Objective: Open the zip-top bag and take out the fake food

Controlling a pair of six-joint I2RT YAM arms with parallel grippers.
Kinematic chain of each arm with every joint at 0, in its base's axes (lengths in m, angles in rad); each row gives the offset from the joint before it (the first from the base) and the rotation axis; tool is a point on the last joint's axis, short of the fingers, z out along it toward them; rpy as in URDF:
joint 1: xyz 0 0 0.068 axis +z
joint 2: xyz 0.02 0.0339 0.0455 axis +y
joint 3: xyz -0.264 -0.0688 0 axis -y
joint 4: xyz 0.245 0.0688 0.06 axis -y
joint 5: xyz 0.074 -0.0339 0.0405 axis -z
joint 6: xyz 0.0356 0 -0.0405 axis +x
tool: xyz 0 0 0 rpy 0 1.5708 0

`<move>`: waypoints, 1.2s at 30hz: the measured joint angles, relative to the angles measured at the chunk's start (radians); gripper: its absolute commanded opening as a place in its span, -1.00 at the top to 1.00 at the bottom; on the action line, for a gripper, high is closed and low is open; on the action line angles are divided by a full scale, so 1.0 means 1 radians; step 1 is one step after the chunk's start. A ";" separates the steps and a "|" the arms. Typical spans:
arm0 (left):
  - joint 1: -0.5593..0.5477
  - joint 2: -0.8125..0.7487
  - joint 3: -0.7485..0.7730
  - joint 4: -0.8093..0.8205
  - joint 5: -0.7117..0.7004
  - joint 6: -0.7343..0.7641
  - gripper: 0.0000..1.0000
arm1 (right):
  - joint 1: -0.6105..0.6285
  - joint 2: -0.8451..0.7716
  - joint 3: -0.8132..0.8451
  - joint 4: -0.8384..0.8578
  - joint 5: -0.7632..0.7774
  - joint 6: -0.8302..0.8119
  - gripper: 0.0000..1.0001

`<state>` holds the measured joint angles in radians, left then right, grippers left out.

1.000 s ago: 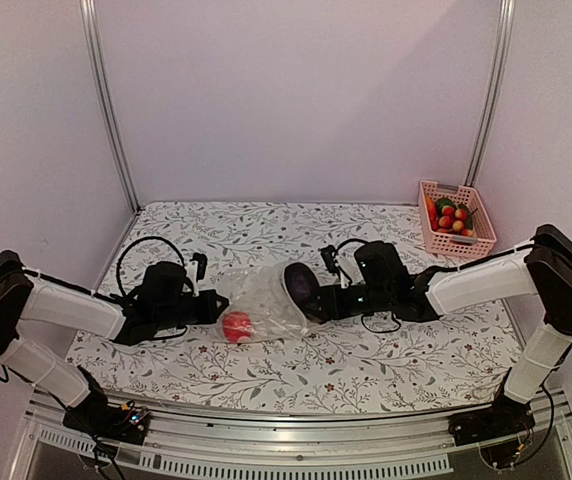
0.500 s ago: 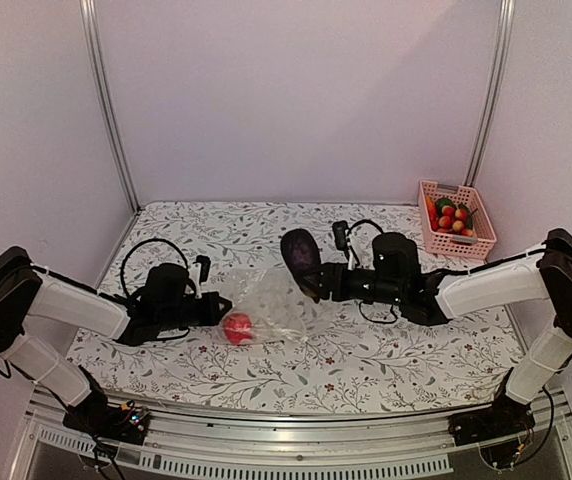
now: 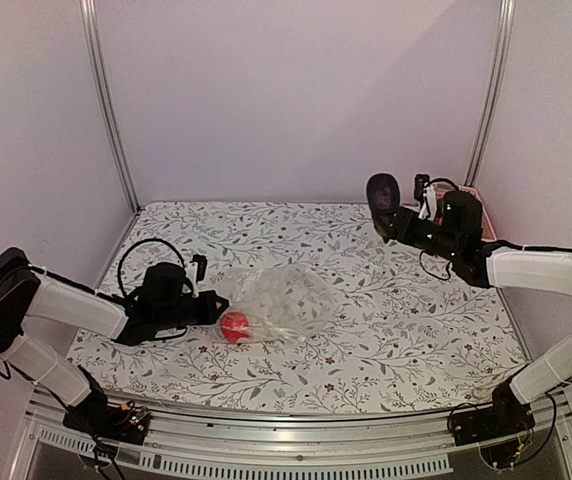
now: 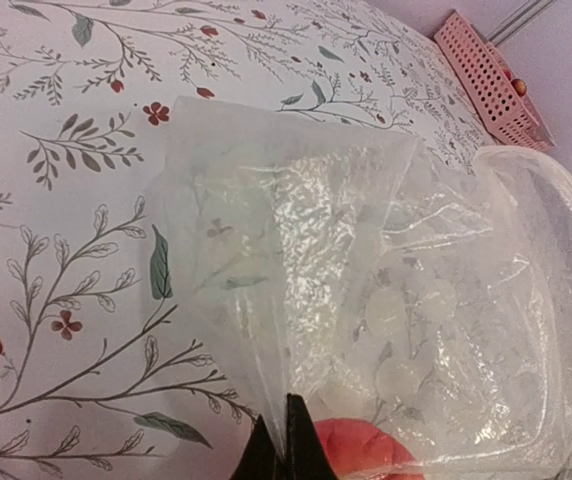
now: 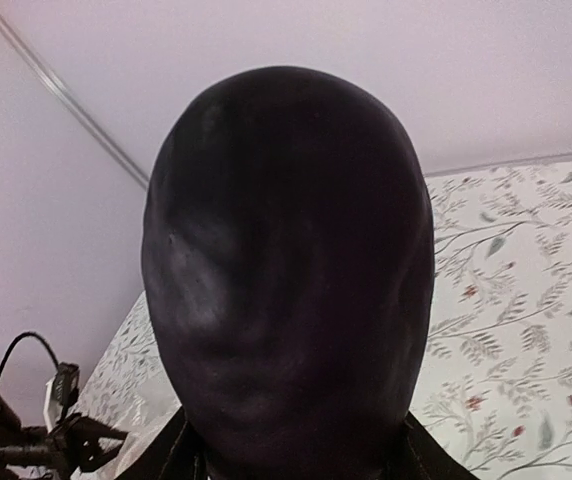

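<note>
Pinching a fold of the zip-top bag [image 4: 366, 300], the left fingers [image 4: 279, 448] are closed tight on the clear plastic. The bag lies crumpled on the flowered surface [image 3: 386, 340], left of centre, its zip rim gaping, and one red fake food piece [image 3: 234, 326] shows through the plastic just beside those fingers. The right fingers [image 3: 399, 222] are partly spread around a dark purple piece [image 3: 382, 192], held in the air at the far right near the pink basket [image 4: 491, 85].
</note>
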<state>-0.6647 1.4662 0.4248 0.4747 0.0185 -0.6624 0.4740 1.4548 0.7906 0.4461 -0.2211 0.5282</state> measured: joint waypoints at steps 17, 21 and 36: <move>0.013 0.000 -0.002 0.006 0.026 0.007 1.00 | -0.543 0.233 0.459 -0.322 0.033 -0.180 0.43; 0.016 0.000 -0.002 0.007 0.026 0.007 1.00 | -0.597 0.332 0.605 -0.376 0.037 -0.211 0.40; 0.031 0.000 -0.004 0.010 0.037 0.008 1.00 | -0.649 0.618 0.867 -0.515 0.064 -0.289 0.37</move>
<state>-0.6334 1.4666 0.4206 0.4850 0.0551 -0.6548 -0.1749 2.0731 1.6581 -0.0692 -0.1566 0.2390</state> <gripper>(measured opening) 0.004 0.510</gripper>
